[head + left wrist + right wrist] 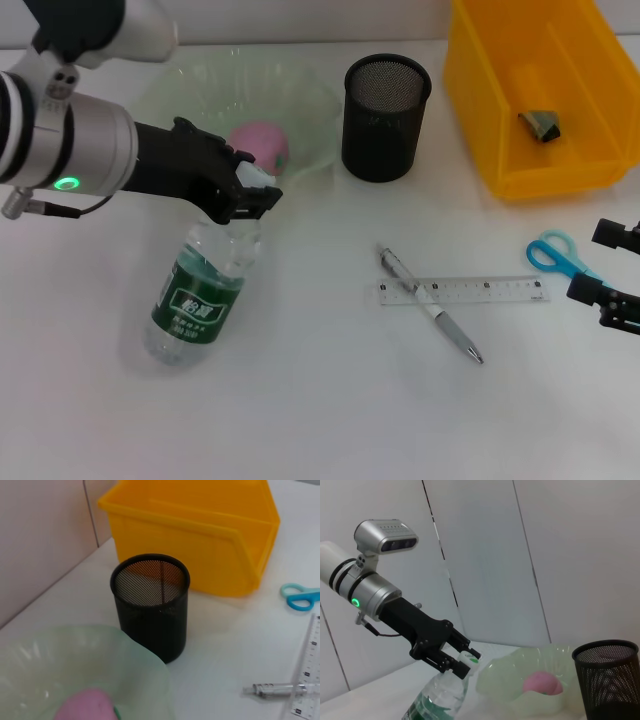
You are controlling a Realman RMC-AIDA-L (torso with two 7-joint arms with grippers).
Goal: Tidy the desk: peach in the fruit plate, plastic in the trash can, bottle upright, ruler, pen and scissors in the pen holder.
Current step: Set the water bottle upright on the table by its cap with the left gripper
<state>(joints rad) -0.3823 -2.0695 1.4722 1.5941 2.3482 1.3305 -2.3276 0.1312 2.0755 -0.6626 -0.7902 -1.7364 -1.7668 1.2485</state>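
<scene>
Nearest the head camera: clear plastic bottle [198, 295] with a green label, tilted, base toward the camera, neck raised. Left gripper [252, 192] clamped on the white cap of that bottle; same grip visible from the right wrist view [461, 661]. Work surface: flat white table [320, 420], matte, smooth; behind it, pale wall panels [485, 555] with dark vertical seams. Beside the bottle neck: translucent pale-green fruit plate [305, 100] with a wavy rim, holding the pink, rounded peach [262, 145]. Just right of the plate: black wire-mesh pen holder [386, 117], cylindrical, upright, apart from the plate. Far right corner: yellow hard-plastic trash can [520, 120], box-shaped with an angled front, a small dark crumpled item inside. Mid-table: transparent ruler [462, 291] lying flat, and a pen [430, 316] with a clear barrel lying diagonally across its left end. Right of the ruler: scissors [557, 252] with light-blue handles, flat on the table. Right gripper [608, 285] at the right edge, beside the scissors, black fingers apart, holding nothing.
</scene>
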